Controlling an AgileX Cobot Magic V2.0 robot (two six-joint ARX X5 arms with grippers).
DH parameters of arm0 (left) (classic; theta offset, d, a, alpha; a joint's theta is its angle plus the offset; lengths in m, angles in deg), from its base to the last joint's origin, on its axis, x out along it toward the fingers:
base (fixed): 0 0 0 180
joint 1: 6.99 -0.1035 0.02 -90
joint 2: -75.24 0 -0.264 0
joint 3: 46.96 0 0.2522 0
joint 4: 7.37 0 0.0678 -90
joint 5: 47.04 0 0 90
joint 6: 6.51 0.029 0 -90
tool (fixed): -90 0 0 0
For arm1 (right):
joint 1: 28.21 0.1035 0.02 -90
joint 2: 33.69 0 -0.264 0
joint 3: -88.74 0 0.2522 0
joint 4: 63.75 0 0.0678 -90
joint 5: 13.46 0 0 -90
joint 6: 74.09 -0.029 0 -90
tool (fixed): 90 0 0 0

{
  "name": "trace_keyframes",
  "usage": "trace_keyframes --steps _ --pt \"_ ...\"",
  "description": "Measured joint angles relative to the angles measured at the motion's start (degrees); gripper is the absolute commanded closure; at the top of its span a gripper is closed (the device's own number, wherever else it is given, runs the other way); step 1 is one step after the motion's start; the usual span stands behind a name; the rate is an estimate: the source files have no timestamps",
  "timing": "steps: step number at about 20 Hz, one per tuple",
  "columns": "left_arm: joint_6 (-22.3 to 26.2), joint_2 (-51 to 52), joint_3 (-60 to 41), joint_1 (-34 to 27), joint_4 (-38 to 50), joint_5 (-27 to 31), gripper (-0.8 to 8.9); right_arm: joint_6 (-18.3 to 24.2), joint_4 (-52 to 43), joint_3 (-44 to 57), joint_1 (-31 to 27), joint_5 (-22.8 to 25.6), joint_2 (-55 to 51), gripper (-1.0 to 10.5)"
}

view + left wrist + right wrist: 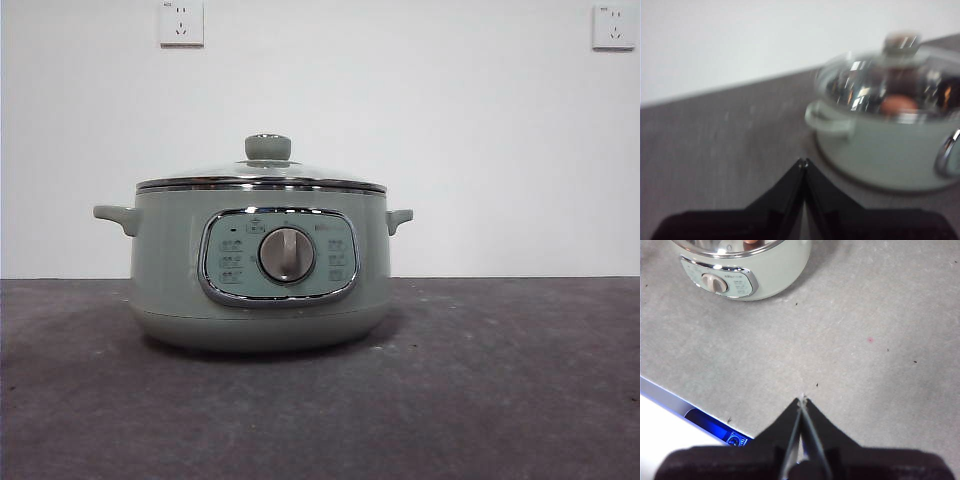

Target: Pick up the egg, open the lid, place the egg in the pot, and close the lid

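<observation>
The pale green pot [260, 270] stands on the grey table with its dial facing the front view. The glass lid [262, 176] with its green knob sits closed on it. In the left wrist view the pot [890, 145] is blurred, and the reddish-brown egg [898, 104] shows inside through the lid [890, 75]. My left gripper [803, 162] is shut and empty, away from the pot's side handle. My right gripper [802, 401] is shut and empty, high above the table in front of the pot [740, 270].
Two wall sockets [181, 22] [613, 27] are on the white wall behind. A table edge with a blue-lit device [715, 430] shows in the right wrist view. Neither arm shows in the front view.
</observation>
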Motion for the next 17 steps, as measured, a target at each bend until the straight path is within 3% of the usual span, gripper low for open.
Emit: trace_keyframes --steps 3,9,17 --pt "-1.33 6.19 -6.10 0.00 0.13 3.41 8.17 0.00 0.00 0.00 0.00 0.00 0.00 9.5" --pt "-5.01 14.62 -11.41 0.00 -4.35 3.61 8.17 0.00 0.00 0.00 0.00 0.02 0.00 9.5" --pt "-6.23 13.73 -11.54 0.00 -4.44 3.61 8.17 0.00 0.00 0.00 0.00 0.02 0.00 9.5"
